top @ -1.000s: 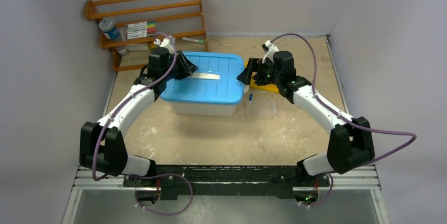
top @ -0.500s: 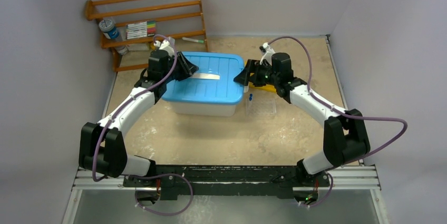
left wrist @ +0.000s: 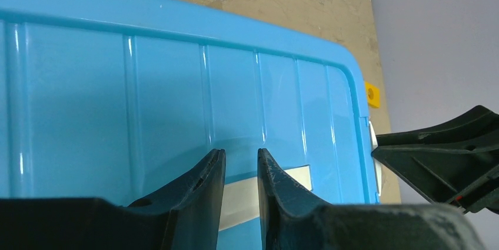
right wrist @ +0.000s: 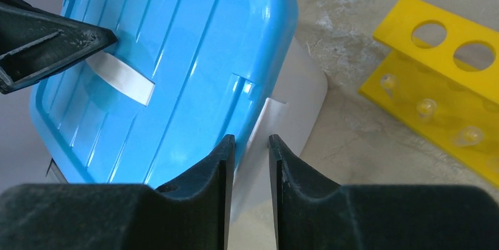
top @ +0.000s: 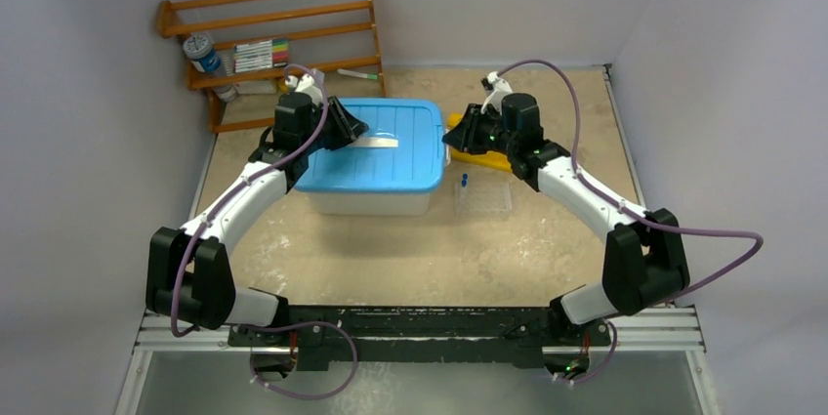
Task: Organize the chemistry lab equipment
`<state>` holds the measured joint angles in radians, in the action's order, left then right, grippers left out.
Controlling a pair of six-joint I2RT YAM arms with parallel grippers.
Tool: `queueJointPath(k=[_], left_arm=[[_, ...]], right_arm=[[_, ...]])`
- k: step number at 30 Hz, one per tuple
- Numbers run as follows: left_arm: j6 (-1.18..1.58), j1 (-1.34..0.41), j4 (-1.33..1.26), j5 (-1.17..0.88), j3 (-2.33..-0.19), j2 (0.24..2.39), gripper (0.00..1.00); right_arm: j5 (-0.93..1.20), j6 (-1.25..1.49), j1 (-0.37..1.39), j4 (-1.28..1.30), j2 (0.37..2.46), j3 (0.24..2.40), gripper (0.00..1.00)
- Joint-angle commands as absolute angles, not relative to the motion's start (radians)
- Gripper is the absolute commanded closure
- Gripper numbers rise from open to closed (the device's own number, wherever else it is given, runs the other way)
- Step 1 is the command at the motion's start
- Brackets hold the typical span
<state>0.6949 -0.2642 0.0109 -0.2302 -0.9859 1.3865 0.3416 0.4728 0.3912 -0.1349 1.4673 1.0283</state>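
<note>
A clear storage box with a blue lid (top: 391, 161) stands mid-table, a white label (top: 381, 143) on top. My left gripper (top: 353, 129) hovers over the lid's left half; its jaws (left wrist: 241, 151) are slightly parted with nothing between them. My right gripper (top: 452, 142) sits at the box's right edge. Its jaws (right wrist: 252, 138) are narrowly parted above the lid's rim (right wrist: 259, 73) and the white box wall, gripping nothing that I can see. A clear packet (top: 483, 197) with a thin blue-ended tube (top: 465, 181) lies right of the box. Other equipment is in view.
A yellow test-tube rack (top: 488, 156) stands just behind my right gripper, close to the box. A wooden shelf rack (top: 283, 20) at the back left holds coloured markers (top: 262, 54) and a round blue-and-white container (top: 200, 52). Grey walls close in both sides.
My right gripper's jaws have narrowed from wide to a slim gap at the box's right edge. The box has shifted slightly to the left. The left arm has not moved.
</note>
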Motion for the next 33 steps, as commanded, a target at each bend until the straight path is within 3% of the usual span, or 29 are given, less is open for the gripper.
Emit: queueJointPath(k=[1,4,14,19,23,28,30,33], left_arm=[[0.676,-0.264,0.063,-0.227,-0.972,1.38,0.73],[0.674,-0.264,0.065,-0.223,-0.967,1.378,0.73],[0.684,-0.264,0.047,-0.231,-0.958,1.381,0.73],[0.691,-0.264,0.036,-0.238,-0.954,1.391,0.73],[0.676,-0.264,0.057,-0.219,-0.96,1.379,0.73],[0.674,-0.264,0.057,-0.216,-0.96,1.379,0.73],[0.678,-0.264,0.053,-0.222,-0.959,1.383,0.73],[0.684,-0.264,0.046,-0.228,-0.956,1.384,0.73]], right_arm=[[0.32,0.448,0.46,-0.035,1.503,1.06,0.66],[0.272,0.429,0.484,0.01,1.525,1.091,0.61],[-0.057,0.421,0.534,0.143,1.508,1.125,0.68],[-0.09,0.423,0.535,0.16,1.501,1.119,0.7],[-0.104,0.414,0.542,0.174,1.508,1.138,0.81],[-0.159,0.402,0.562,0.212,1.519,1.188,0.85],[-0.138,0.404,0.562,0.204,1.514,1.191,0.76],[-0.067,0.414,0.562,0.159,1.505,1.171,0.46]])
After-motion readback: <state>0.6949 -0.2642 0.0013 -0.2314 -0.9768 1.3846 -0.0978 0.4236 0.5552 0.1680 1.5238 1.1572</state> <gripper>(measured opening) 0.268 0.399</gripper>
